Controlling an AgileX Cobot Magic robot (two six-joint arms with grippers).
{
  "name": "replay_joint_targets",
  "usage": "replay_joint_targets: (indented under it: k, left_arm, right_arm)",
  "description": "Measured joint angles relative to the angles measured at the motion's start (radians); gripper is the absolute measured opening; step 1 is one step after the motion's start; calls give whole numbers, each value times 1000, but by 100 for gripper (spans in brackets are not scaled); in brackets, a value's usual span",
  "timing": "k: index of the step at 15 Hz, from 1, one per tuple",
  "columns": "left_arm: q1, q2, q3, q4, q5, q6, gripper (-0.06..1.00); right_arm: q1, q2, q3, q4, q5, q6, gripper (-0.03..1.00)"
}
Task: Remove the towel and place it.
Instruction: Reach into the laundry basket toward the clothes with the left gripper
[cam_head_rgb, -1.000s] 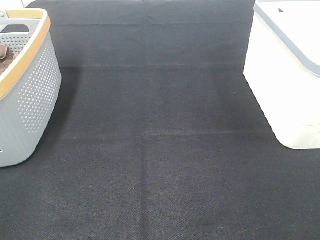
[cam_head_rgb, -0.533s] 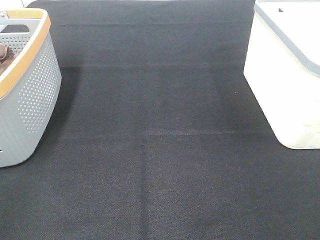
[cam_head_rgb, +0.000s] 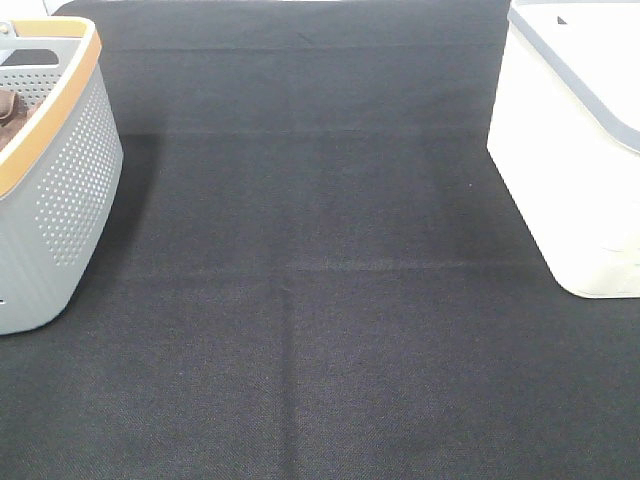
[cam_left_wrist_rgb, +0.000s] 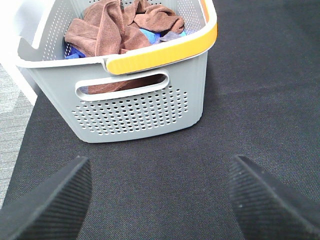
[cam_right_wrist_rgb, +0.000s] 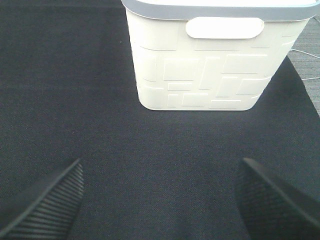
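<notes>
- Reaching has not begun: we see the left gripper (cam_left_wrist_rgb: 159, 162) and the right gripper (cam_right_wrist_rgb: 162, 165) spread wide, holding nothing.
- We find the towel (cam_left_wrist_rgb: 97, 32) bunched in the grey basket (cam_left_wrist_rgb: 145, 115) among blue cloths (cam_left_wrist_rgb: 149, 35) and a second brown cloth (cam_left_wrist_rgb: 157, 17); a careless pinch could lift the wrong piece or drag neighbours out.

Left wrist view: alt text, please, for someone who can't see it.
A grey perforated basket with an orange rim band holds a bunched rust-brown towel over blue cloth, standing on a black mat. The left pincer stands open and empty in the foreground.
</notes>
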Motion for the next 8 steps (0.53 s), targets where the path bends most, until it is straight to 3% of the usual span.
replay_joint_targets:
  k: [8]
  left_arm:
    - [0, 0, 0, 0, 0, 0, 72]
  right_arm:
    - [0, 0, 0, 0, 0, 0, 78]
